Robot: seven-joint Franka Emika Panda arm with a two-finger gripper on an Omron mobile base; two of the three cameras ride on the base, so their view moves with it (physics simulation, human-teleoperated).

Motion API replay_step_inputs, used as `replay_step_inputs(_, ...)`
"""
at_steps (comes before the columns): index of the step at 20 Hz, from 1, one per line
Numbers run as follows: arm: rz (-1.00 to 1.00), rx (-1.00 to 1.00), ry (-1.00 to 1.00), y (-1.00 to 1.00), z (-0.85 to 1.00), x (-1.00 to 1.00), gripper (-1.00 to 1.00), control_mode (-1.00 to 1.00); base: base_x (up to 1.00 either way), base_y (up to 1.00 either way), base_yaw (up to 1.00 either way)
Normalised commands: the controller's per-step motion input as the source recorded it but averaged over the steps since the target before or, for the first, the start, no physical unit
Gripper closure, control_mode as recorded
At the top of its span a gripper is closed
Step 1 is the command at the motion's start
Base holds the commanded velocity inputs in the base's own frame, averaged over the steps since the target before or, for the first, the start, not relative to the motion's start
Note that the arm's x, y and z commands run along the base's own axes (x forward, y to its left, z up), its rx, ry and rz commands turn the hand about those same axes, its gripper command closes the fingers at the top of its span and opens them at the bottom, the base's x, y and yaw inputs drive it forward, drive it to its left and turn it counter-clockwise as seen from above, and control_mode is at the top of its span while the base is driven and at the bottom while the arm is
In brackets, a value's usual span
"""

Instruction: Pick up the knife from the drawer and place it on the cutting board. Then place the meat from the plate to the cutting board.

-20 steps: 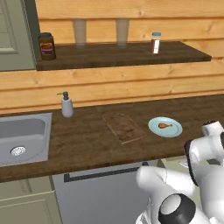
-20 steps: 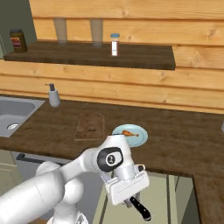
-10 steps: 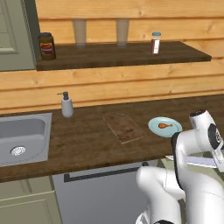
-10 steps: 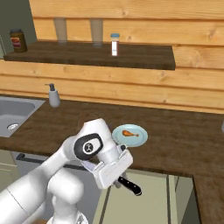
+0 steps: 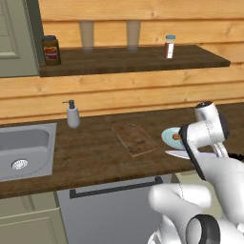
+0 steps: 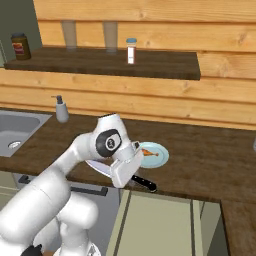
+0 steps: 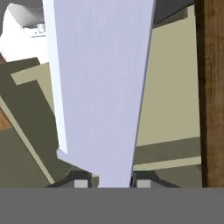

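My gripper (image 6: 130, 175) is shut on the knife (image 6: 98, 167), gripping it near where the silver blade meets the black handle (image 6: 145, 184). The knife hangs level at the counter's front edge, just before the pale blue plate (image 6: 156, 158). On that plate lies the orange-brown meat (image 6: 149, 152). Below, the drawer (image 6: 160, 225) stands pulled out. In the left base view the blade (image 5: 183, 154) pokes out left of my hand, right of the cutting board (image 5: 135, 138), with the plate (image 5: 167, 137) behind it. The hand view looks along the blade (image 7: 100, 87) from between my fingertips (image 7: 80, 181).
A sink (image 5: 24, 147) and a soap dispenser (image 5: 72, 115) sit at the left of the dark counter. The wall shelf holds a jar (image 5: 50, 50), two glasses and a shaker (image 5: 169, 46). A grey panel with a dark bar handle (image 5: 114, 188) lies below the counter.
The arm has risen from low over the open drawer to counter height, carrying the knife up and toward the plate. The grip has stayed the same.
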Motion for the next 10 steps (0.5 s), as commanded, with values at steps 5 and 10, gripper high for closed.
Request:
replay_step_inputs(5, -0.03, 0.18, 0.00, 0.28, 0.00, 1.00, 1.00, -1.00, 0.00, 0.00, 0.00)
replay_step_inputs(10, -0.07, 0.14, 0.00, 0.41, 0.00, 0.93, 1.00, -1.00, 0.00, 0.00, 0.00)
